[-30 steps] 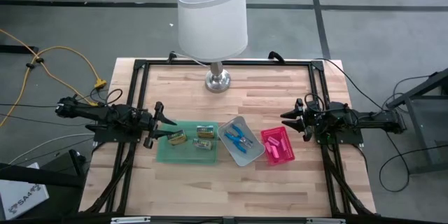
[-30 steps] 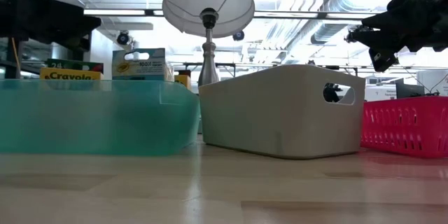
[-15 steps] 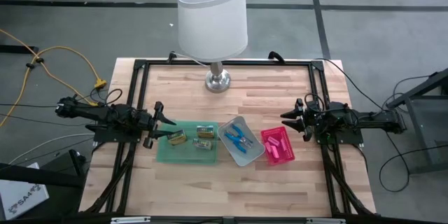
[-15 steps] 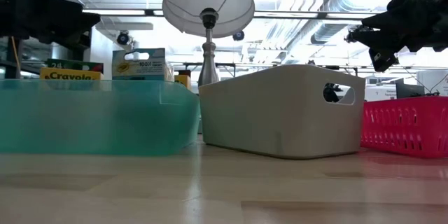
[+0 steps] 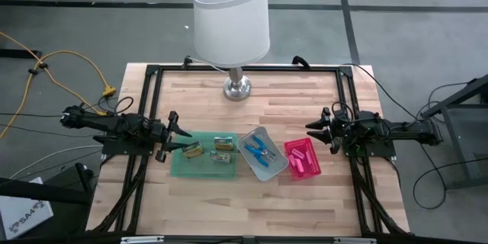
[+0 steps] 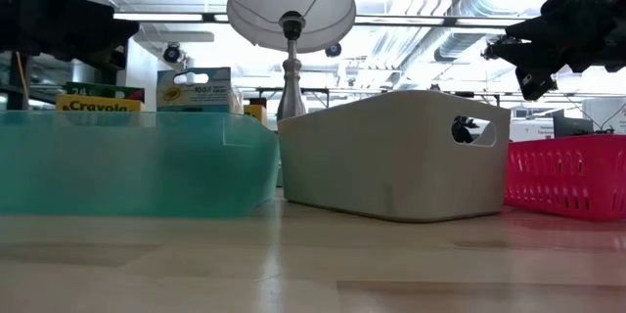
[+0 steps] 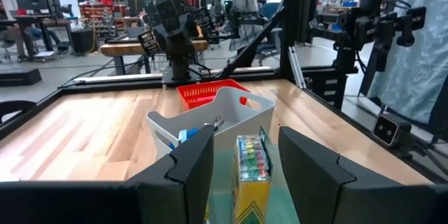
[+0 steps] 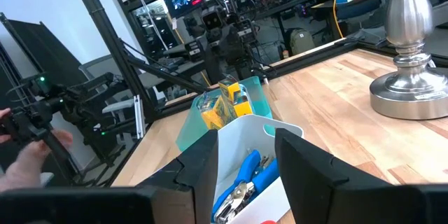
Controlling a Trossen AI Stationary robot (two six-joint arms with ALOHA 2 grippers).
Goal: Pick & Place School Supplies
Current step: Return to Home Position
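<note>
Three yellow-green crayon packs (image 5: 210, 149) lie in the green tray (image 5: 183, 169); one shows in the left wrist view (image 7: 252, 164). One blue-handled tool lies in the grey tray (image 5: 268, 171) and shows in the right wrist view (image 8: 248, 175). Pink erasers (image 5: 302, 163) lie in the pink basket (image 5: 291, 146). My left gripper (image 5: 183, 133) is open and empty at the green tray's left edge. My right gripper (image 5: 313, 127) is open and empty, above and right of the pink basket.
A lamp with a white shade (image 5: 231, 15) and silver base (image 5: 237, 88) stands at the table's far middle. A black frame (image 5: 152, 76) runs round the tabletop. Bare wood lies near the front edge. A person stands in the room beyond (image 7: 241, 0).
</note>
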